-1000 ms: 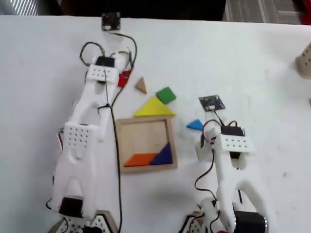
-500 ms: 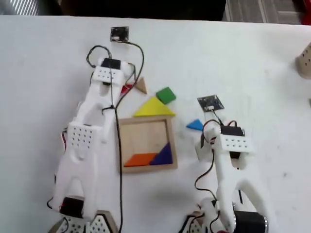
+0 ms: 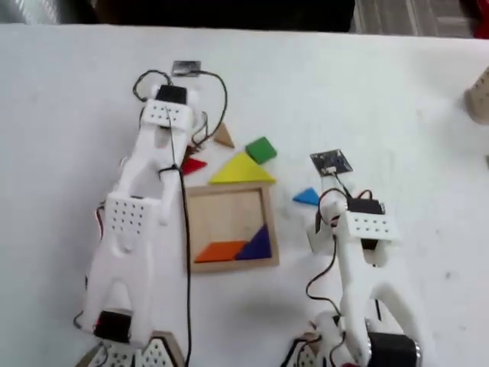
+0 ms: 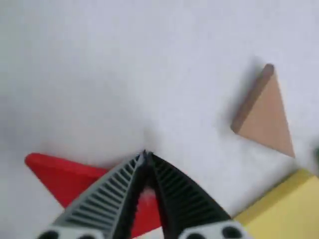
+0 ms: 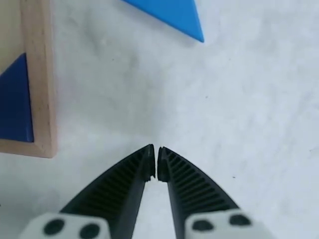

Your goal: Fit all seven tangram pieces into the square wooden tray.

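Note:
The square wooden tray (image 3: 229, 193) holds an orange parallelogram (image 3: 221, 251) and a dark blue triangle (image 3: 258, 245) along its near side. Just beyond its far edge lie a yellow triangle (image 3: 242, 170), a red triangle (image 3: 192, 164), a tan triangle (image 3: 222, 136) and a green square (image 3: 261, 149). A light blue triangle (image 3: 306, 197) lies to the tray's right. My left gripper (image 4: 145, 155) is shut, its tips together over the red triangle (image 4: 60, 174), with the tan triangle (image 4: 266, 117) and the yellow triangle (image 4: 284, 209) close by. My right gripper (image 5: 154, 162) is shut over bare table to the tray's right, on the near side of the light blue triangle (image 5: 169, 12).
Small circuit boards on cables lie at the far side (image 3: 186, 68) and right of the pieces (image 3: 331, 161). A tan object (image 3: 480, 95) sits at the table's right edge. White table stretches wide on the right and far side.
The red triangle has slid from beside the left arm's head toward the tray's far left corner. The left arm shifted slightly right. The right arm has not moved.

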Motion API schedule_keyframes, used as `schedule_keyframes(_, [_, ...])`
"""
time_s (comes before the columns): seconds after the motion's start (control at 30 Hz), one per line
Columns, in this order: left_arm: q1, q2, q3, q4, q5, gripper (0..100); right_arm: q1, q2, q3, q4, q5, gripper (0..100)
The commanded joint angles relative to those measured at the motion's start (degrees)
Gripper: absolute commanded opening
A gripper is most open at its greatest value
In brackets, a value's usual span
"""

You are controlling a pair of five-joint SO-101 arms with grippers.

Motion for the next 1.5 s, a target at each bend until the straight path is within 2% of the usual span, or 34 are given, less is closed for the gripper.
schedule_keyframes(0.0, [-1.19,-2.24,-0.97,2.46,-1.23,2,-0.57,-1.63,-0.26,-0.22,0.7,1.9])
schedule_keyframes(0.2, [-1.8,-5.05,1.23,3.43,-2.29,2,-0.57,-1.36,-0.18,-1.27,0.7,1.9])
schedule_keyframes(0.37, [-2.24,-9.63,10.73,0.35,-2.37,2,-0.57,-1.27,-0.18,-1.27,0.7,1.9])
schedule_keyframes(0.5, [-2.33,-20.35,26.55,-7.74,-2.37,2,-0.57,-1.27,-0.18,-1.27,0.7,1.9])
schedule_keyframes(0.67, [-2.42,-38.02,52.13,-24.53,-2.37,2,-0.57,-1.19,-0.18,-1.27,0.7,1.9])
schedule_keyframes(0.8, [-3.12,-45.85,65.05,-34.11,-2.37,2,-0.57,-1.19,-0.18,-1.27,0.7,1.9])
schedule_keyframes(1.2, [-15.96,-46.9,69.19,-35.78,-2.37,2,-0.13,-1.19,-1.67,-1.45,0.53,1.9])
schedule_keyframes(1.33, [-17.45,-47.08,68.57,-33.76,-2.37,2,1.54,0.75,-8.7,2.51,-5.1,1.9])
schedule_keyframes(1.47, [-18.68,-49.63,69.1,-33.32,-2.37,2,1.71,6.64,-21.27,8.92,-6.68,1.9])
